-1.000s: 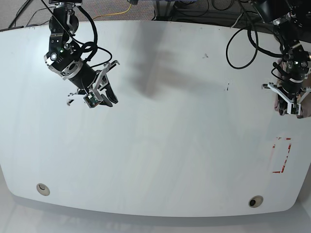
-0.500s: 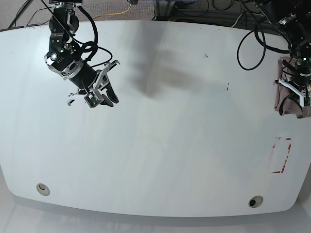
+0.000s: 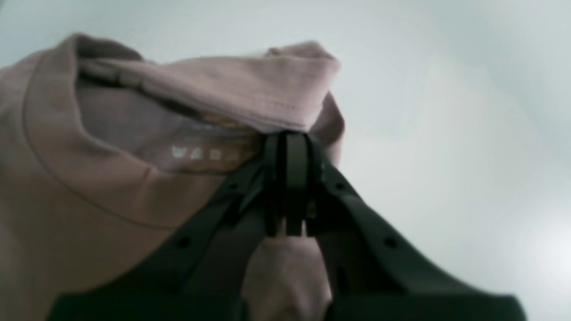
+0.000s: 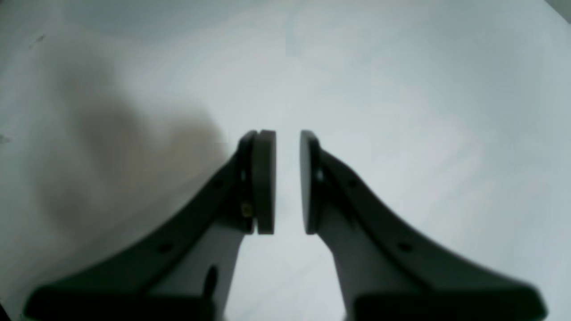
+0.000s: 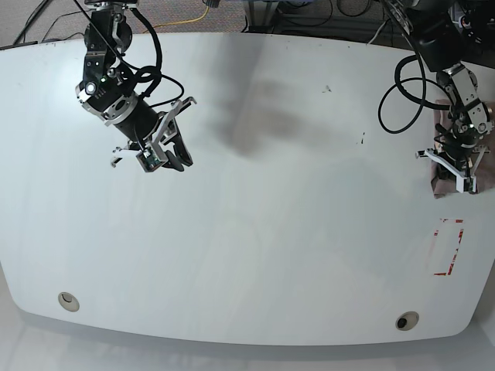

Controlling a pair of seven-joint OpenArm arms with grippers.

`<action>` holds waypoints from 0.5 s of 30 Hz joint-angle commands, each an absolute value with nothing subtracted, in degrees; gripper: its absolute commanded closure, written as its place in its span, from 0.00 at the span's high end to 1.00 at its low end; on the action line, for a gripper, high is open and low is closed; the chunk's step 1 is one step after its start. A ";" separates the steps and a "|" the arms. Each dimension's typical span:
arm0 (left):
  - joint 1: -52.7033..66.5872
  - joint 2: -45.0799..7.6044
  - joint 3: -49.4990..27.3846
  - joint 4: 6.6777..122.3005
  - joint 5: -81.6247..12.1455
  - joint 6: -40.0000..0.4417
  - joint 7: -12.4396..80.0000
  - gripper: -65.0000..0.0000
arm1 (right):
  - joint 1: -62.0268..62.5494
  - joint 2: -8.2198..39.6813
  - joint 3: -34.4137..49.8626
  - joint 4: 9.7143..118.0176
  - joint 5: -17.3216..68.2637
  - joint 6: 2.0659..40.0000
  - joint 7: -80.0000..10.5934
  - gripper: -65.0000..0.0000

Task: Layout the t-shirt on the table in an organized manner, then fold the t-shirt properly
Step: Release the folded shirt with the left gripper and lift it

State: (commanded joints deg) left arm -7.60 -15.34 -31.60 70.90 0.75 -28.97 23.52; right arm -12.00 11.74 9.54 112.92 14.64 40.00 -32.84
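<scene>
Behind the far edge I see a dark floor (image 5: 232,11) with a speckled carpet look. Black cables (image 5: 325,9) lie on it, and one yellow cable (image 5: 203,15). The light is soft and even.

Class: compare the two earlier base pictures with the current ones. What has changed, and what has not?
The left gripper, shut on the dusty mauve-brown cotton t-shirt, has swung up, then back down at the glossy white table's edge, showing more cloth than at first. The right gripper, open and empty, has barely shifted.
</scene>
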 joint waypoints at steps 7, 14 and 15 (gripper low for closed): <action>-3.74 -15.34 -31.52 82.07 0.66 -28.97 25.71 0.00 | -12.88 11.74 9.45 114.33 14.64 40.00 -32.84 0.13; 1.27 -15.34 -31.60 91.12 0.57 -29.05 25.71 0.00 | -12.70 9.19 9.71 114.77 14.02 40.00 -32.84 0.13; 2.24 -15.34 -31.52 92.62 0.57 -29.05 25.71 0.00 | -12.97 9.19 9.71 114.95 14.02 40.00 -32.84 0.13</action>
State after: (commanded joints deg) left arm 2.24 -15.34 -31.52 92.62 0.57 -29.05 25.71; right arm -12.97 9.19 9.71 114.95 14.02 40.00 -32.84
